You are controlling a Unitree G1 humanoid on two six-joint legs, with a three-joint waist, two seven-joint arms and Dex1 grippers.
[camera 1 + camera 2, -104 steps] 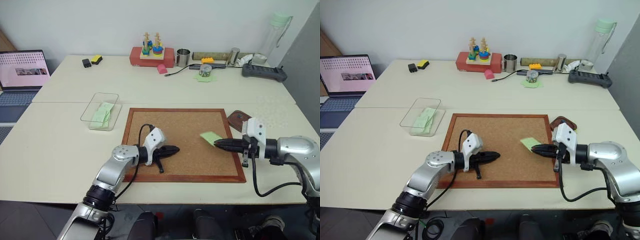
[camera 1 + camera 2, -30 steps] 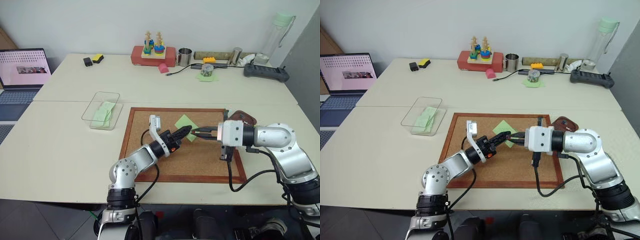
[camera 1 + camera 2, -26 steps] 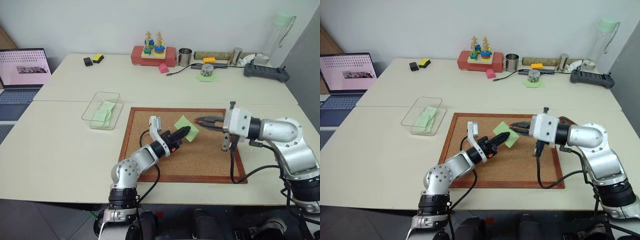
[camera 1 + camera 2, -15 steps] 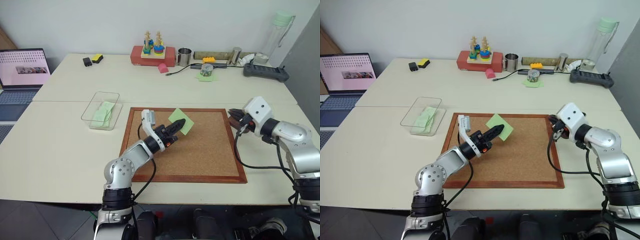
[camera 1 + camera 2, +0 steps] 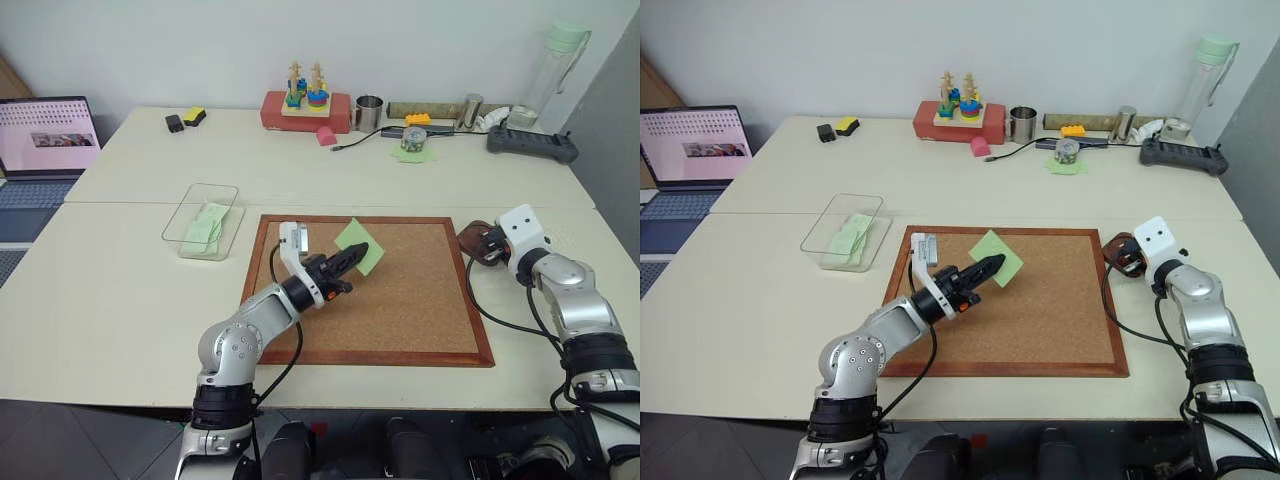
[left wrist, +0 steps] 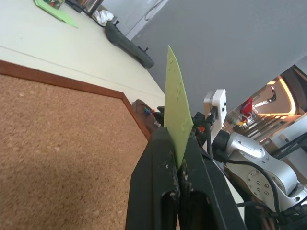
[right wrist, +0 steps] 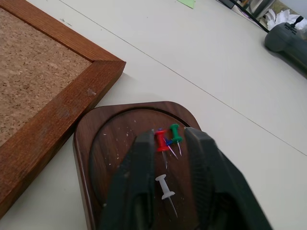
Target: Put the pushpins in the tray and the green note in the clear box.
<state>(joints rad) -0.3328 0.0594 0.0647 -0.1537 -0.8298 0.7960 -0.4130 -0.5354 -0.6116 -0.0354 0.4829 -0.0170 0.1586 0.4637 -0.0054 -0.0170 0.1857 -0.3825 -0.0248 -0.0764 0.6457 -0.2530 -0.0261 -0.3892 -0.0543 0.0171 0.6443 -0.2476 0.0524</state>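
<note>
Since several seconds ago, when both grippers met over the cork board [image 5: 385,285], my right arm has swung off to the board's right edge and my left gripper alone carries the green note [image 5: 358,245].

Biggest first: the cork board lies under and ahead of my left gripper [image 5: 352,254]. The clear box [image 5: 203,220] sits well off to that gripper's left on the table, with paler green papers [image 5: 205,226] inside. The tray [image 7: 117,158], dark brown wood, sits just past the board's right corner, directly beneath my right gripper [image 7: 170,139].

Now the note: my left fingers [image 6: 158,177] are pinched tight on its lower corner, and the sheet stands up on edge above them, clear of the board.

Over to the right: my fingers [image 7: 139,182] are parted a little, a narrow gap, gripping nothing. Between them, lying in the tray, I can see a red pushpin [image 7: 160,141], a green pushpin [image 7: 175,135] just beside it with a bit of blue between the two, and a white pushpin [image 7: 165,188] nearer my wrist.
</note>
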